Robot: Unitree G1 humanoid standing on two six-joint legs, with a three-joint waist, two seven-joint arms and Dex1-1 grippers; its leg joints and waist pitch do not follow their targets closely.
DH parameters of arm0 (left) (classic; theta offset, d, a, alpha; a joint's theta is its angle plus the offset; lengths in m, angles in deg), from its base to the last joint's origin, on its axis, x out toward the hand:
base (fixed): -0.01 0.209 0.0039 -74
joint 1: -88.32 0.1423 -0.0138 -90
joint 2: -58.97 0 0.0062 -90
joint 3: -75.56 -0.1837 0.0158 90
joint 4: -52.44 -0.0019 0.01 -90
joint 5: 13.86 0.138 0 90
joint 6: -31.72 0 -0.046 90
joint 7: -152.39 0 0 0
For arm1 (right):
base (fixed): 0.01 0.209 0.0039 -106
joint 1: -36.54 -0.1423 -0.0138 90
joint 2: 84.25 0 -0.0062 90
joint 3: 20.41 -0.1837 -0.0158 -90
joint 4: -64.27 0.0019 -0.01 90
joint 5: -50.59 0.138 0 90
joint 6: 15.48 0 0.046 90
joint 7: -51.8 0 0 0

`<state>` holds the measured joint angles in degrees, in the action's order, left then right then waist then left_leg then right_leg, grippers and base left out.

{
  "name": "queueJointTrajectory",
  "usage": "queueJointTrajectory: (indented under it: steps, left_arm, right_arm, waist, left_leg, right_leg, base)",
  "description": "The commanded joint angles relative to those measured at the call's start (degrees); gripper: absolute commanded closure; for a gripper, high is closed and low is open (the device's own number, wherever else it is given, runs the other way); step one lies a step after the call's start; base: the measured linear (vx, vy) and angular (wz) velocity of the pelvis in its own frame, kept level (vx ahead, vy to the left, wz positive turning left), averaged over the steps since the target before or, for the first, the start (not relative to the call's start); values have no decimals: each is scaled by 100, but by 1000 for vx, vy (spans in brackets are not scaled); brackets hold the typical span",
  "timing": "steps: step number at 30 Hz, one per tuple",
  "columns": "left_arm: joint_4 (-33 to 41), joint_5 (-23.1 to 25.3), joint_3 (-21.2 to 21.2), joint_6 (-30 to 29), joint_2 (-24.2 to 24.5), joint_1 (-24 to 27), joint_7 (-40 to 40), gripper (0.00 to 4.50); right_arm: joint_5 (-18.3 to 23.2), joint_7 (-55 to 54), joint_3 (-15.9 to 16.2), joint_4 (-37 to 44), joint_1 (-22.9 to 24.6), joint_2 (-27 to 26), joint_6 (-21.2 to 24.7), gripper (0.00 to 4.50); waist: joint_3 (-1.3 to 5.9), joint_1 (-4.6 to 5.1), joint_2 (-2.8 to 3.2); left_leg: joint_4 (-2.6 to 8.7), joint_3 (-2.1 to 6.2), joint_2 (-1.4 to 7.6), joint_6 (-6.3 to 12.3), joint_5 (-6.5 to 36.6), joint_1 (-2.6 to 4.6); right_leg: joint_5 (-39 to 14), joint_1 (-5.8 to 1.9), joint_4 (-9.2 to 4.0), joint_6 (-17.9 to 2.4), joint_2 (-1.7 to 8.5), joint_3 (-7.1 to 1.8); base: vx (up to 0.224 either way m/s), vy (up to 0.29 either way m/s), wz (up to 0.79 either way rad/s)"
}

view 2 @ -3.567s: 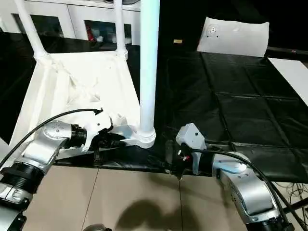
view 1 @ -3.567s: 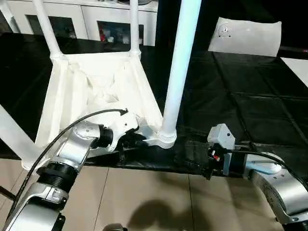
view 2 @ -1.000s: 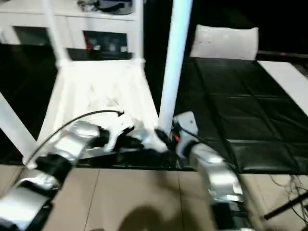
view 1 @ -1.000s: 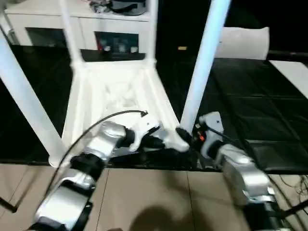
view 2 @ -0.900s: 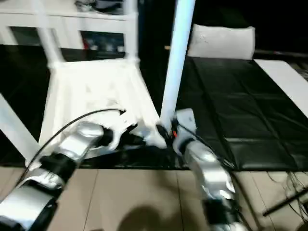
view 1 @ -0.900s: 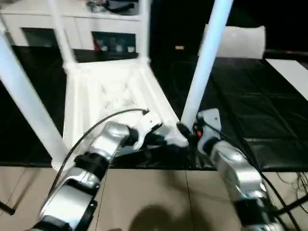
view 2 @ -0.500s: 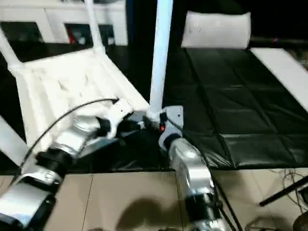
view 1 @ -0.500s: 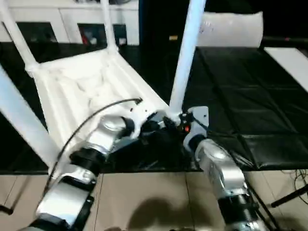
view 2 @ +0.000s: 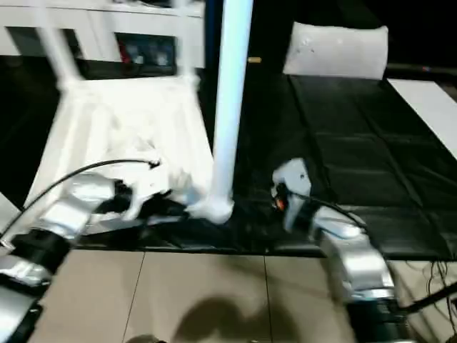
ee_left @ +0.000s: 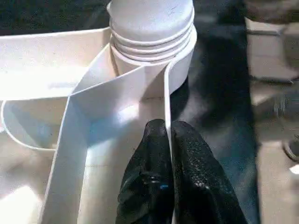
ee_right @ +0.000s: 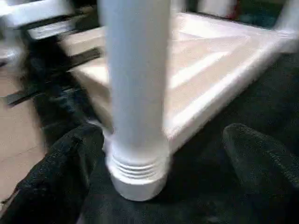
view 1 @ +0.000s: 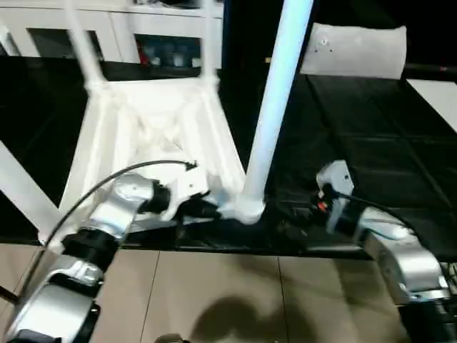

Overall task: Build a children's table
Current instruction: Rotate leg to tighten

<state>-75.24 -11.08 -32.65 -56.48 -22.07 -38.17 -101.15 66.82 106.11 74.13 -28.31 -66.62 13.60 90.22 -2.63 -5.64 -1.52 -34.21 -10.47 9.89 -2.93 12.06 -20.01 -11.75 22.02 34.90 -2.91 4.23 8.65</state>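
Note:
The children's table lies upside down on a black mat, its ribbed white underside (view 1: 150, 136) facing up. Several white legs stand in the corner sockets. The near-right leg (view 1: 275, 93) rises from its socket (view 1: 246, 207) at the mat's front edge. My left gripper (ee_left: 168, 127) is shut on the thin rim wall of the top, just beside that socket. My right gripper (ee_right: 163, 135) is open, its black fingers (ee_right: 70, 163) spread wide. It hovers above the mat a little to the right of the leg's base and touches nothing.
A white cabinet (view 1: 107, 36) with dark openings runs along the back. A white cushion-like bag (view 1: 353, 50) lies at the back right. The black mat (view 1: 364, 143) extends to the right. Beige floor tiles (view 1: 214, 300) lie in front.
My right gripper has opened wide and drawn back to the right from the near-right leg's base. The left gripper keeps its pinch on the rim. The camera has shifted.

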Motion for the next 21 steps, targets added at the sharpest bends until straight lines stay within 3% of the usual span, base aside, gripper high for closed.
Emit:
queueJointTrajectory:
  steps: [1, 5, 13, 21]
  left_arm:
    - [135, -5, -336, 246, 90, 63, -615, 450]
    - [189, -17, -550, 540, 190, 23, -1140, 450]
    - [494, -15, -735, 637, 114, 15, -1453, 450]
    - [439, 16, -741, 735, 78, 0, -1435, 450]
  right_arm:
    - [187, 647, 192, 108, -21, 199, 100, 3]
    - [342, 1407, 463, -89, -271, 315, 138, 36]
    - [229, 2105, 904, -725, -750, 285, -19, 99]
    - [253, 2441, 1031, -1108, -1045, 182, -49, 172]
  waist:
    - [311, -25, -27]
    - [328, -74, -65]
    - [343, -220, -89]
    - [342, -238, -133]
  left_leg:
    - [406, 191, 471, 382, 736, 28]
    - [394, 184, 495, 477, 501, 17]
    - [387, 164, 518, 315, 396, 51]
    - [390, 175, 515, 254, 446, 30]
  right_leg:
    - [-1437, -320, -517, -522, 682, -536]
    - [-1036, -315, -444, -668, 675, -526]
    - [-765, -296, -386, -821, 695, -534]
    - [-991, -317, -399, -704, 702, -525]
  base:
    - [0, 0, 0]
    - [0, 0, 0]
    - [0, 0, 0]
    - [0, 0, 0]
